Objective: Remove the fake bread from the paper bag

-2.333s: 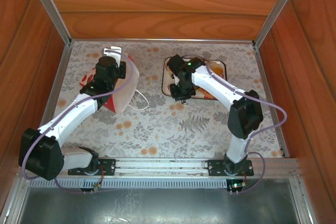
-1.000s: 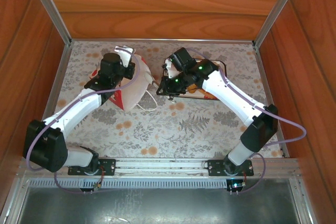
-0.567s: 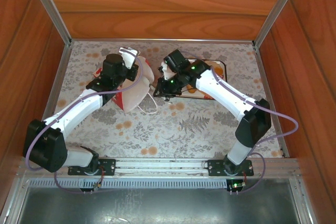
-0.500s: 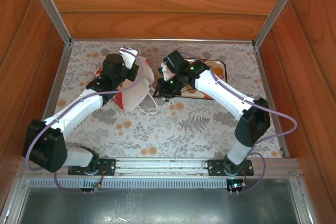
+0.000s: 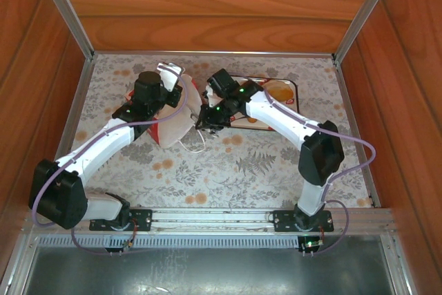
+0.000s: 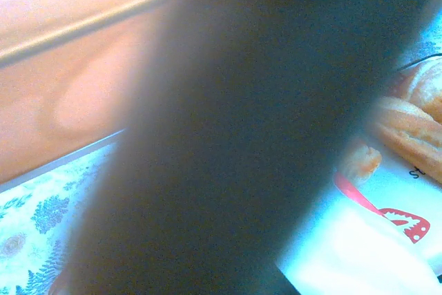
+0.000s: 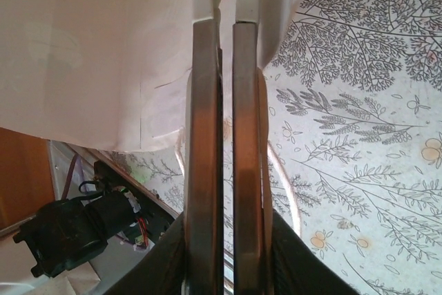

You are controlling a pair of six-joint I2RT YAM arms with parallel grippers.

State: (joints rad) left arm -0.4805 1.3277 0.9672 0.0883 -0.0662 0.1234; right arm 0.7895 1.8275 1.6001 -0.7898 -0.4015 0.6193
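See from above left gripper [image 5: 168, 74] closed at bag [image 5: 176, 112] rim, right arm stretched leftward; via wrist, right gripper [image 7: 226, 5] barely parted, grip unclear.

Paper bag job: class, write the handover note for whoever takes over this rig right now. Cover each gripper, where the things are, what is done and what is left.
Left gripper: shut, apparently on the rim of the paper bag; the grip itself is hidden.
Right gripper: fingers almost together against the bag's white paper.
Fake bread: several pieces lie on the strawberry tray, right of the bag.
Done: those pieces are out.
Left: the bag's inside is hidden; check it and remove any remaining bread.
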